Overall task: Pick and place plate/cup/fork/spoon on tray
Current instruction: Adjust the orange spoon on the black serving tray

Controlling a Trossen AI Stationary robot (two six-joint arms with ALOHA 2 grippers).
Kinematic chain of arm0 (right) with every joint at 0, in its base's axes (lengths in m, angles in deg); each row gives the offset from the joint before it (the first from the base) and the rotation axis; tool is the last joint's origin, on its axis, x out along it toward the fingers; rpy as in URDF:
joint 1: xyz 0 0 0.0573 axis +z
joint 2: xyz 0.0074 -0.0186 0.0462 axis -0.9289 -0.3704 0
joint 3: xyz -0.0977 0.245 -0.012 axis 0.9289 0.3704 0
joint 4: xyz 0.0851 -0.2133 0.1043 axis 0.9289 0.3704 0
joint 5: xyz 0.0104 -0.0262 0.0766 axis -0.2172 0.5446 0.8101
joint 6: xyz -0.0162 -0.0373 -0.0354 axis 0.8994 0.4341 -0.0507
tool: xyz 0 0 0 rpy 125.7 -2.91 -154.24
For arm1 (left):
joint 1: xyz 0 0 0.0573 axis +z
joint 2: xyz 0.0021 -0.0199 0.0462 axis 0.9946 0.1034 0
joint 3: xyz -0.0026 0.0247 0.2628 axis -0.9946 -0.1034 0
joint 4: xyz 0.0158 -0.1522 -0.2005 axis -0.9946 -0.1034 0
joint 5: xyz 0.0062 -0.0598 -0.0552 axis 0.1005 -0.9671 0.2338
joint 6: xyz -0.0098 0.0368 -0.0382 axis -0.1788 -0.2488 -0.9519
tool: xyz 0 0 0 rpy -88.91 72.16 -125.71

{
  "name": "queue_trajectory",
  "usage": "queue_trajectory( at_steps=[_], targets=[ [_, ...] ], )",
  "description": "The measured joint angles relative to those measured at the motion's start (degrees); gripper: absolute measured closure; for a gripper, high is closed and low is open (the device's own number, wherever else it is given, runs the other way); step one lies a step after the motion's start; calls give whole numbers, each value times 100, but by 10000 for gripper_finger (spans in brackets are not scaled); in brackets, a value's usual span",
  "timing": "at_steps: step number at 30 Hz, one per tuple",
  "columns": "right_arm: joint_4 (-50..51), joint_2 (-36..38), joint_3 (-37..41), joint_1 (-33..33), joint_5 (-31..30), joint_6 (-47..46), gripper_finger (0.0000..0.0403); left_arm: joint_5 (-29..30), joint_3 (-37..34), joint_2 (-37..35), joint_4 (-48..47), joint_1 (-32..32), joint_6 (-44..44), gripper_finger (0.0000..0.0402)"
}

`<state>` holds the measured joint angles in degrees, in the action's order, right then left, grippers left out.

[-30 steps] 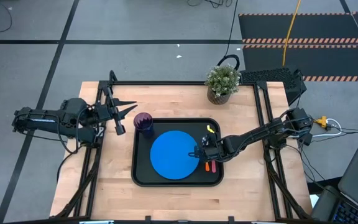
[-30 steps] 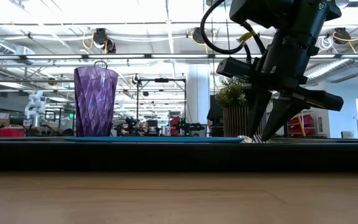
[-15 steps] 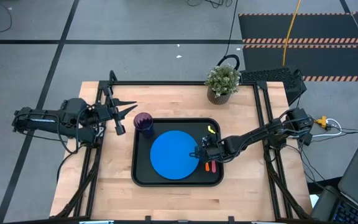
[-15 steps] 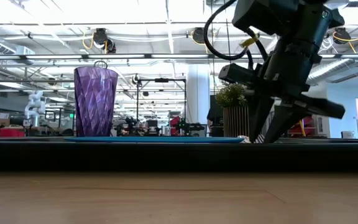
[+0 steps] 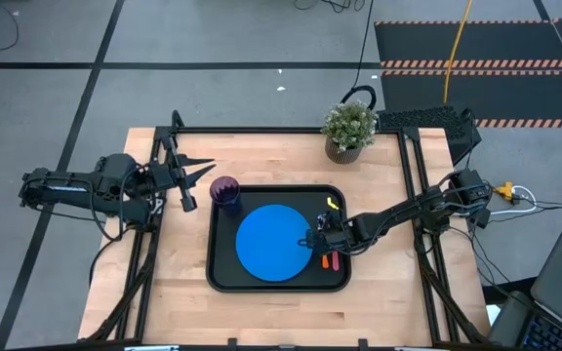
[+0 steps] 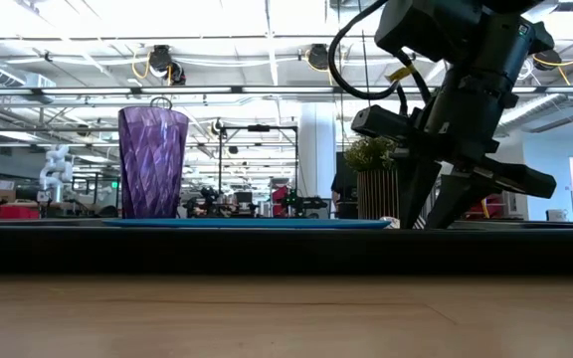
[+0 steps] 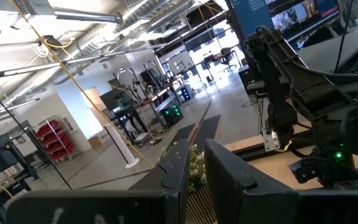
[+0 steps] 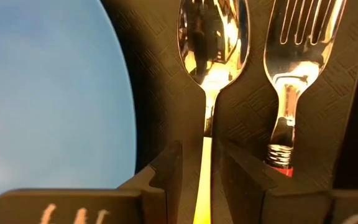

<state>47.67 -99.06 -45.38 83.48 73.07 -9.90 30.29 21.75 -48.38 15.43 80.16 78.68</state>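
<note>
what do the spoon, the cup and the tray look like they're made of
Spoon: bowl looks like polished metal, mirror-bright with reflections; the handle looks like coloured plastic, though only a strip shows.
Cup: likely clear purple plastic, since light passes through its faceted wall; tinted glass can't be ruled out.
Tray: probably matte black plastic, with a fine embossed texture in the right wrist view.

The right gripper (image 5: 317, 240) sits low in the tray (image 5: 224, 276), hemmed in — the plate (image 5: 273, 242) lies just off one fingertip side, the fork (image 8: 291, 68) just off the other, and the spoon (image 8: 211, 50) runs between its fingers (image 8: 163, 168) with narrow gaps. Behind its wrist the tray's rim stands close, and beyond the rim bare table (image 5: 379, 292) gives free passage. The left gripper (image 5: 198, 175) hangs over open wood — only the cup (image 5: 225, 190) stands near its tips, and the plant (image 5: 349, 127) well off.
</note>
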Motion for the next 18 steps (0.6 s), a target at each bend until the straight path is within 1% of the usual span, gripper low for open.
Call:
queue_trajectory(
  at_steps=[9, 18],
  targets=[
    [-224, 0, 0, -10, 0, 91, 309, 0, 0, 0, 3, 2, 0, 346],
    [-245, 0, 0, -13, -15, 127, 309, 0, 0, 0, 4, 1, 2, 346]
  ],
)
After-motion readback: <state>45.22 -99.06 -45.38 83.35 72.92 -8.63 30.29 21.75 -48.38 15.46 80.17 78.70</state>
